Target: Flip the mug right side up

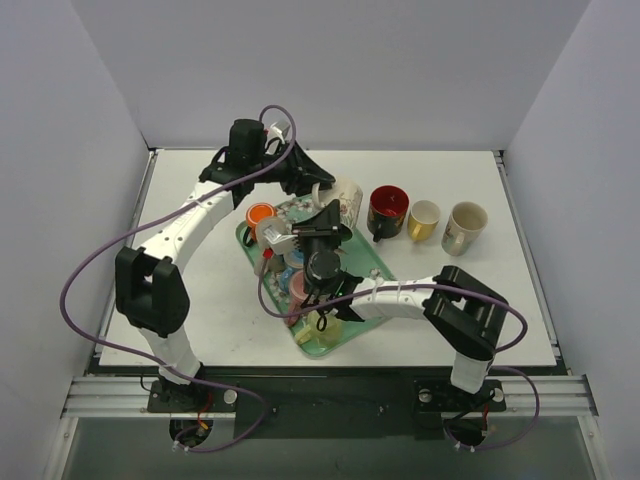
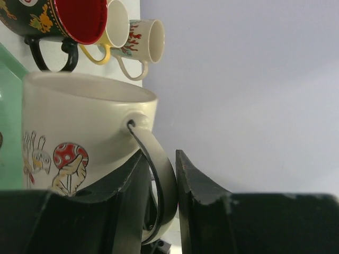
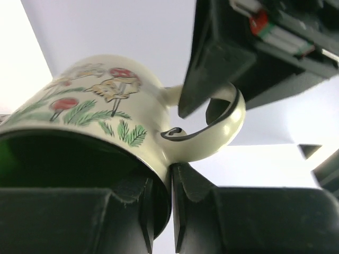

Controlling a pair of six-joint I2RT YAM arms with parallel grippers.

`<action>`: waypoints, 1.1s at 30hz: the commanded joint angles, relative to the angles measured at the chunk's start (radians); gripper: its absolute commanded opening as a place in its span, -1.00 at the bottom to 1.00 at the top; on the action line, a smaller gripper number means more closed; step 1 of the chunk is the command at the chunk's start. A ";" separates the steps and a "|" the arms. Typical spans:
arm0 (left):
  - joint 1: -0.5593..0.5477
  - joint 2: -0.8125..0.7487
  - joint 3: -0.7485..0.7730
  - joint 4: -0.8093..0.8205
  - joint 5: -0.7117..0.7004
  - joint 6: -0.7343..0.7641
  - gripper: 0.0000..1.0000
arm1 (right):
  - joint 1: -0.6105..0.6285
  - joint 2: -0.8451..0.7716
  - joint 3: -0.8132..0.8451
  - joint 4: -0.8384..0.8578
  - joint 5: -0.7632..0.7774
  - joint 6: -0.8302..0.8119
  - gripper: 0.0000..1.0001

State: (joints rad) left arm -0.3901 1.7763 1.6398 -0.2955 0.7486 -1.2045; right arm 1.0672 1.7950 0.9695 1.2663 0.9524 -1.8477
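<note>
The mushroom-patterned mug [image 1: 345,198] hangs in the air over the far edge of the green tray [image 1: 375,265], resting on nothing. Set against the three mugs standing upright just to its right, it looks tipped well over, roughly on its side, though we cannot fix the exact angle. We judge this to be the middle of the turn: the mug is lifted and partly rotated, and not yet set down on its base.

Only the right arm has it. In the left wrist view, the left gripper [image 2: 160,174] is partly open and letting go, its two fingers still on either side of the thin loop of the handle [image 3: 222,127]. The right gripper [image 3: 170,169] is almost fully closed, and the right wrist view shows it clamped on the mug wall at the rim, just beside the handle's root, with one finger inside the mouth and one outside.

To our eye the next move calls for the left gripper to finish letting go so the other can finish the rotation. The mug must then come down mouth up on a bare patch of tabletop [image 1: 480,300], well apart from the red mug [image 1: 388,208], the yellow mug [image 1: 423,218] and the cream mug [image 1: 465,225]. The two grippers sit close together, so the release needs care
</note>
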 commanded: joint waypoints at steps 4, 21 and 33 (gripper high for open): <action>-0.003 0.008 0.025 0.018 0.011 0.221 -0.09 | 0.005 -0.189 -0.071 0.012 0.175 0.368 -1.00; 0.028 0.101 0.199 -0.177 -0.074 0.549 0.18 | -0.136 -0.571 0.049 -1.252 -0.194 1.378 -1.00; 0.028 0.110 0.337 -0.330 -0.127 0.814 0.23 | -0.429 -0.675 0.164 -1.761 -0.604 1.821 -1.00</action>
State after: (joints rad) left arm -0.3645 1.8961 1.8835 -0.5400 0.6529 -0.5575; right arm 0.7250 1.2053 1.0328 -0.3412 0.4740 -0.2451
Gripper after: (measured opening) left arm 0.611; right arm 0.084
